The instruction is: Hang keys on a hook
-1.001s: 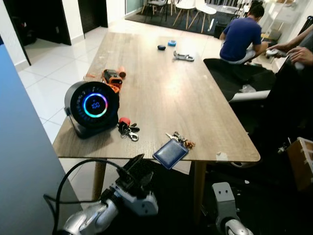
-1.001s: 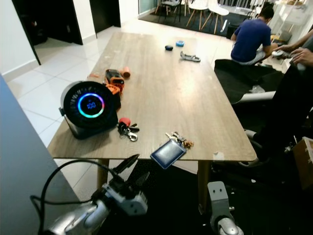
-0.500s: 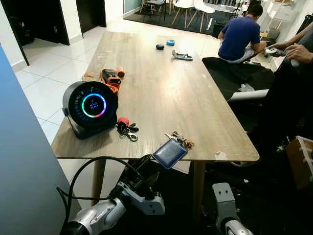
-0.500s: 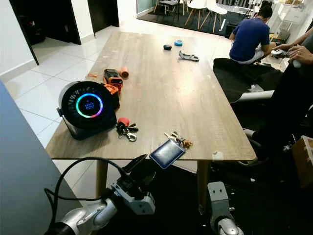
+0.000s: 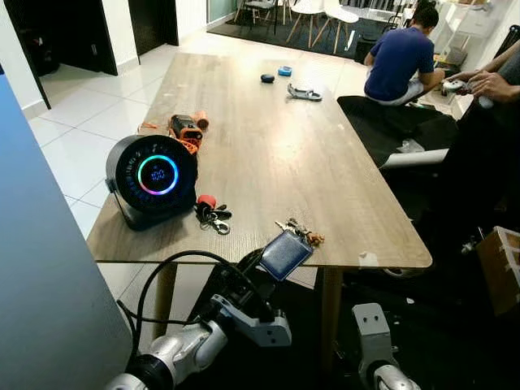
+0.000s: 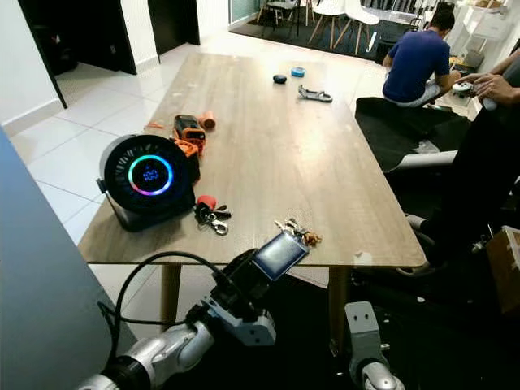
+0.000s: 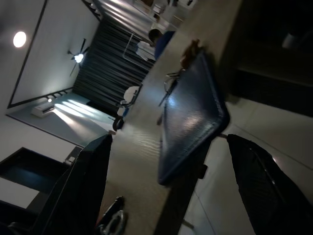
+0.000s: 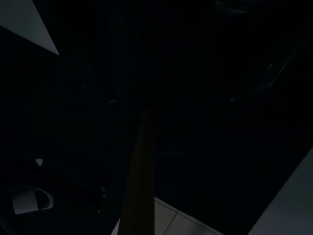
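Long pale wooden table (image 5: pixel 268 138), near edge facing the robot, so everything on the front strip within reach. At its far side, a seated person in a blue shirt (image 5: pixel 398 57), well apart from the work. Round black fan with a glowing ring display (image 5: pixel 153 179) upright near the front left corner, display turned toward the robot. Beyond it, an orange and black power tool (image 5: pixel 186 130) lying flat.

Left silver arm (image 5: pixel 191 349) raised from under the table edge, left gripper (image 7: pixel 166 171) aimed level at the overhanging blue rectangular card pouch (image 5: pixel 284 253). In the left wrist view, two black fingers (image 7: pixel 83 181) spread wide on either side of the pouch, not yet touching. Pouch half off the edge, probably why approached level from the front: an exposed corner to pinch.

Bunch of metal keys (image 5: pixel 299 232) attached at the pouch's far end, resting on the tabletop just beside the edge. Likely step: closing on the pouch to lift the bunch.

Second small key bunch with a red fob (image 5: pixel 211 213) beside the fan's base.

Right gripper low and idle; wrist view too dark to tell its state. Hook nowhere to be made out.
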Controlling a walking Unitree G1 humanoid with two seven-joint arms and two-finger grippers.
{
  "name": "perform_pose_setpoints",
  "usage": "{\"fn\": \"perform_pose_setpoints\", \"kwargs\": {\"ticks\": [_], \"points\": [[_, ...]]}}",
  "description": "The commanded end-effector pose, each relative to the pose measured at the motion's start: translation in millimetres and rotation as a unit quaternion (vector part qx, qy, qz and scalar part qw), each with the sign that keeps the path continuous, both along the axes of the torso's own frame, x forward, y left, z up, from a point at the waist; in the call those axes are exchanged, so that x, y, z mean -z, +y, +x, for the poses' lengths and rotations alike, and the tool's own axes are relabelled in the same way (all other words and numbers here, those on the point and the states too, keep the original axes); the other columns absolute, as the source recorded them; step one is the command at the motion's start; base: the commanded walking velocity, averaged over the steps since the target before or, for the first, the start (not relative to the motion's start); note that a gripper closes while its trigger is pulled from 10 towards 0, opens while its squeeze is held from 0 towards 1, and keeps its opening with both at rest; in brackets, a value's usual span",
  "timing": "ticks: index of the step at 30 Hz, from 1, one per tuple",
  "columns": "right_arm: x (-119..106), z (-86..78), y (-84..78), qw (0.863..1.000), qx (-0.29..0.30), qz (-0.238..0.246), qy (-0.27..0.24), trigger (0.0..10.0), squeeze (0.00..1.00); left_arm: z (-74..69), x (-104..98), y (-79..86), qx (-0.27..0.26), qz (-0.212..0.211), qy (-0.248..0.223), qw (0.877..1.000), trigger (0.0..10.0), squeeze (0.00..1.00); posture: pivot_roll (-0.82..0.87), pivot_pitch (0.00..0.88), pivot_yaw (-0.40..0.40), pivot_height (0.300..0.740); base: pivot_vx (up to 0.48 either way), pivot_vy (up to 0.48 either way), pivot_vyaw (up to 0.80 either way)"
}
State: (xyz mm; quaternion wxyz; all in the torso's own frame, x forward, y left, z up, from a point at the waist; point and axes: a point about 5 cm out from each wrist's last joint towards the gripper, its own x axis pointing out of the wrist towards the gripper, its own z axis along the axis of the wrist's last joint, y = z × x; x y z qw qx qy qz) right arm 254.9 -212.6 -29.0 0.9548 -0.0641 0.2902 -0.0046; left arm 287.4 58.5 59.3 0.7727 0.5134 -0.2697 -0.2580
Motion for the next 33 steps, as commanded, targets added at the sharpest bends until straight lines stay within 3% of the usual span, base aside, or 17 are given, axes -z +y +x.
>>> {"fn": "perform_pose_setpoints", "kwargs": {"ticks": [1,15,17,19,20,21,23,24,25,27,29,30,31,33], "points": [[5.6,-7.7,-3.0,1.0,0.008,-0.001,0.013,10.0,0.0,-2.1,4.4,-6.2,0.009,0.014,0.003,1.0,10.0,0.0,0.05,0.109,-0.063,0.74,0.0,0.0,0.0],[5.8,-8.6,-4.7,1.0,0.013,-0.001,0.013,10.0,0.0,11.6,3.0,3.8,-0.031,0.033,-0.001,0.999,10.0,0.0,0.05,0.117,-0.058,0.74,0.0,0.0,0.0],[6.0,-8.7,-4.6,1.0,0.013,-0.001,0.014,10.0,0.0,11.7,1.7,4.4,-0.029,0.027,-0.004,0.999,7.9,0.0,0.05,0.119,-0.059,0.74,0.0,0.0,0.0],[6.0,-8.7,-4.6,1.0,0.012,-0.001,0.014,10.0,0.0,11.5,1.4,4.3,-0.028,0.025,-0.005,0.999,7.9,0.0,0.05,0.12,-0.06,0.74,0.0,0.0,0.0],[6.0,-8.6,-4.5,1.0,0.012,-0.001,0.014,10.0,0.0,10.2,0.0,3.4,-0.022,0.017,-0.009,1.0,6.7,0.0,0.05,0.12,-0.06,0.74,0.0,0.0,0.0],[6.0,-8.6,-4.5,1.0,0.012,-0.001,0.014,10.0,0.0,10.2,0.0,3.4,-0.022,0.017,-0.009,1.0,6.7,0.0,0.05,0.12,-0.06,0.74,0.0,0.0,0.0],[5.9,-8.5,-4.3,1.0,0.012,-0.001,0.014,10.0,0.0,8.0,-2.2,1.7,-0.012,0.004,-0.016,1.0,4.6,0.0,0.05,0.121,-0.06,0.74,0.0,0.0,0.0],[5.9,-8.5,-4.3,1.0,0.012,-0.001,0.014,10.0,0.0,8.0,-2.2,1.7,-0.012,0.004,-0.016,1.0,4.6,0.0,0.05,0.121,-0.06,0.74,0.0,0.0,0.0],[5.9,-8.4,-4.3,1.0,0.012,-0.001,0.014,10.0,0.0,6.7,-3.0,0.7,-0.007,-0.002,-0.018,1.0,3.0,0.0,0.05,0.12,-0.06,0.74,0.0,0.0,0.0],[5.8,-8.3,-4.3,1.0,0.012,-0.001,0.014,10.0,0.0,4.8,-3.0,-0.7,-0.001,-0.006,-0.02,1.0,1.6,0.0,0.06,0.12,-0.061,0.74,0.0,0.0,0.0],[5.8,-8.2,-4.2,1.0,0.012,-0.001,0.015,10.0,0.0,2.7,-1.5,-1.7,0.005,-0.005,-0.017,1.0,3.5,0.0,0.06,0.12,-0.061,0.74,0.0,0.0,0.0],[5.8,-8.2,-4.2,1.0,0.012,-0.001,0.015,10.0,0.0,2.0,-0.8,-2.0,0.008,-0.004,-0.016,1.0,3.5,0.0,0.06,0.12,-0.061,0.74,0.0,0.0,0.0],[5.9,-8.2,-4.0,1.0,0.012,-0.001,0.015,10.0,0.0,1.2,0.1,-2.4,0.009,-0.003,-0.015,1.0,10.0,0.0,0.06,0.12,-0.06,0.74,0.0,0.0,0.0],[6.1,-8.4,-3.8,1.0,0.011,-0.001,0.016,10.0,0.0,-0.2,1.5,-3.4,0.011,-0.001,-0.014,1.0,10.0,0.0,0.06,0.121,-0.061,0.74,0.0,0.0,0.0]]}}
